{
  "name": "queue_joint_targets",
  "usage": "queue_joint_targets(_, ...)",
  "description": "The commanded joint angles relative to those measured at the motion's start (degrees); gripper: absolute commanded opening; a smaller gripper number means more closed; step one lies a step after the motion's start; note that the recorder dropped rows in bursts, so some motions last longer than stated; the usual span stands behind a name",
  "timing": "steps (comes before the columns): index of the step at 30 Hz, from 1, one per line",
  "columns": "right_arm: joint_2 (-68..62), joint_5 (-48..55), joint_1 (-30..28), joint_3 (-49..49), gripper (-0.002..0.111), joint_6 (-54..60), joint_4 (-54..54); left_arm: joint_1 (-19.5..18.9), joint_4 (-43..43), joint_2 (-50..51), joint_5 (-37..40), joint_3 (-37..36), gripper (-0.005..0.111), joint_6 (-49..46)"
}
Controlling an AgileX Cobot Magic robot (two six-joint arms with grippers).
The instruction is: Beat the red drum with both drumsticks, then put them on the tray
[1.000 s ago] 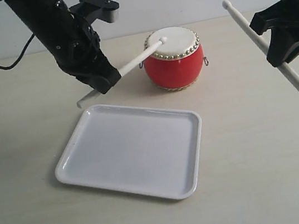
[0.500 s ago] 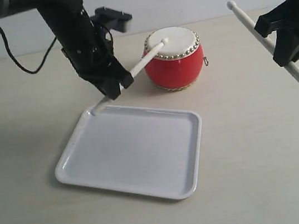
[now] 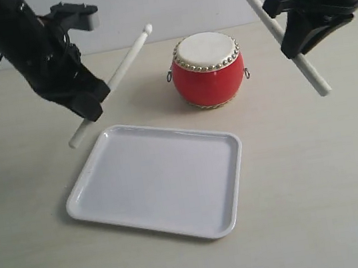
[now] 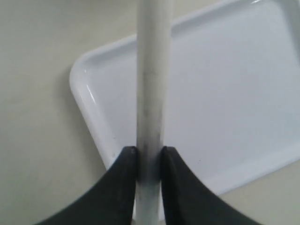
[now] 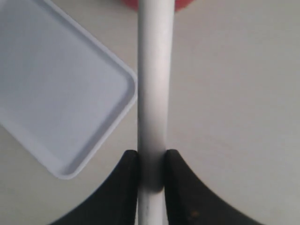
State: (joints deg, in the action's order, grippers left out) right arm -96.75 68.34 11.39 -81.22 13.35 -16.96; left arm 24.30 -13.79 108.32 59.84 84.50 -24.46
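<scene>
Exterior: left drumstick is pinched by left end effector and held left of drum, tip clear of the skin. Right drumstick is pinched by right end effector, right of drum. Tray is seen on tabletop, near side of drum.
Left wrist: jaws clamped on stick, tray below.
Right wrist: jaws clamped on stick, tray corner beside it.

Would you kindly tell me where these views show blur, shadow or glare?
Exterior view: sharp, soft shadows left of the tray and the red drum. Left wrist view: left drumstick and left hand blurred near the lens, a glare streak on the tray's rim. Right wrist view: right drumstick and right hand also blurred.
</scene>
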Motion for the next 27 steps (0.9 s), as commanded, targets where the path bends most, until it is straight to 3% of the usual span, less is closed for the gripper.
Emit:
queue_joint_targets(1, -5.8, 1.6, 3.7, -7.7, 0.0, -1.3, 0.6, -1.5, -1.6, -3.3, -6.2, -8.2, 0.0, -0.8)
queue_joint_targets(10, -24.2, 1.6, 5.2, -9.7, 0.0, -7.6, -0.2, -3.1, -2.3, -7.1, -9.1, -13.8, 0.0, -0.8)
queue_joint_targets(19, -13.3, 1.6, 5.0, -12.5, 0.0, -5.9, -0.9, -2.3, -7.0, -7.6, -12.4, -13.1, 0.0, -5.7)
queue_joint_targets(22, -7.7, 1.6, 4.9, -12.0, 0.0, -5.9, 4.4, -0.6, -5.4, -5.9, -9.3, -7.5, 0.0, -5.7)
queue_joint_targets(27, -2.3, 1.6, 3.7, -8.2, 0.0, -6.7, 8.7, 2.5, -1.2, 1.7, 3.6, 7.6, 0.0, -3.5)
